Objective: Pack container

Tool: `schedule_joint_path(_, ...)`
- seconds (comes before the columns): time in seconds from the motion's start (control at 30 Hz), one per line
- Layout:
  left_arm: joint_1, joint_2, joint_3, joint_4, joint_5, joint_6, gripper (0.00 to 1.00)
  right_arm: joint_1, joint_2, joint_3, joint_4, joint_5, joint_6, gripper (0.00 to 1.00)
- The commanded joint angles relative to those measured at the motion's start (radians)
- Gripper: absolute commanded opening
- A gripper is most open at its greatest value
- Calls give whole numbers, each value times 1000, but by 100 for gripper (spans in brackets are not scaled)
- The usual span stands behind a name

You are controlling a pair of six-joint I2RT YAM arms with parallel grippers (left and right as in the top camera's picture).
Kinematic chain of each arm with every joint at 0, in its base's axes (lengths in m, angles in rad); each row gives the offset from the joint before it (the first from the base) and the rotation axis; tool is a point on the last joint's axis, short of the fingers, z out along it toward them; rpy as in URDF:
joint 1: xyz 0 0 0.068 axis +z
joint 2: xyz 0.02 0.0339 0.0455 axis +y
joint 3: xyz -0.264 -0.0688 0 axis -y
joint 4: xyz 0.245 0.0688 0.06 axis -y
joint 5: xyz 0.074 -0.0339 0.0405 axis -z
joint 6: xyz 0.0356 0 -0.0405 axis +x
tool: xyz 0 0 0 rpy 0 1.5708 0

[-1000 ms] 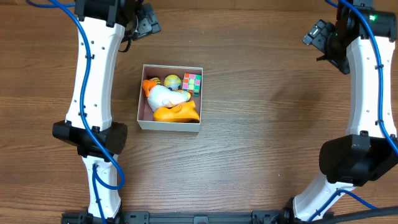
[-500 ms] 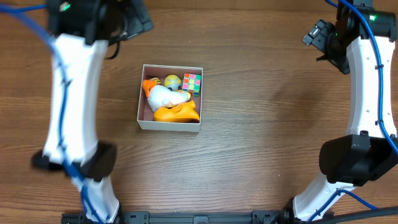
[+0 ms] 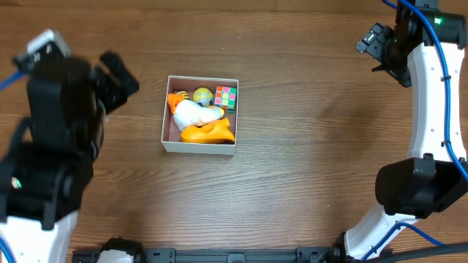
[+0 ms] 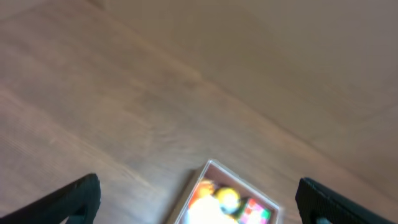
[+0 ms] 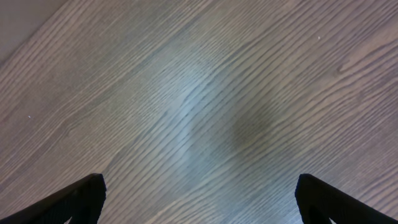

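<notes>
The container (image 3: 199,146), a shallow white-walled square box, sits on the table left of centre. It holds an orange and white toy (image 3: 199,120), a yellow ball (image 3: 202,95) and a coloured cube (image 3: 226,97). The container also shows, blurred, at the bottom of the left wrist view (image 4: 208,171). My left gripper (image 3: 117,84) is open and empty, raised high to the left of the container. My right gripper (image 3: 376,44) is open and empty at the far right, over bare wood (image 5: 199,124).
The wooden table's far edge shows in the left wrist view (image 4: 205,81). Both white arms stand along the table's left and right sides.
My left arm has swung up and back toward the camera, away from the table's far left. The container, its toys and the right arm have not moved.
</notes>
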Motion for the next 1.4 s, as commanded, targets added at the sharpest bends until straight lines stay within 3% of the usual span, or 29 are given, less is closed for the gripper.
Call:
schedule_joint_path(0.0, 74, -189, -293, 156, 67, 56, 100, 3, -15, 4, 5, 3, 5, 100)
schedule_joint_path(0.27, 143, -562, -817, 472, 189, 177, 100, 3, -15, 4, 5, 3, 5, 100)
schedule_joint_path(0.53, 163, -871, -1106, 538, 240, 177, 100, 3, -15, 4, 5, 3, 5, 100)
schedule_joint_path(0.7, 163, -1046, -1219, 555, 301, 294, 100, 3, -15, 4, 5, 3, 5, 100)
schedule_joint_path(1.37, 163, -1084, -1386, 597, 320, 367, 100, 3, -15, 4, 5, 3, 4, 100)
